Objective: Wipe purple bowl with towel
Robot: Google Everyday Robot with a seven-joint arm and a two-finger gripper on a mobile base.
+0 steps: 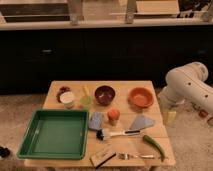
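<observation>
Nearest the camera, at the near edge of the wooden table point(125, 85), lie a dark block with a pale top point(102, 158) and one fork point(135, 156). At the far middle of the table stands the purple bowl point(105, 94), upright and alone, with nothing touching it. The towel point(142, 122) lies flat to its right and nearer, apart from it, with no sign of being held. By that, the wiping looks not yet begun: grasping the towel, carrying it to the bowl and rubbing are all left to do. Right of the purple bowl sits one orange bowl point(140, 97), making two bowls. Between bowl and towel stands one small orange cup point(114, 116), with one blue-grey pad point(96, 120) just left of it and one brush point(117, 133) nearer. One green pepper point(155, 146) lies near right, one white cup point(67, 98) far left, one green tray point(30, 132) near left. The gripper point(171, 116) hangs off the table's right edge, below the white arm point(187, 85); whether it is released or clenched cannot be told.
</observation>
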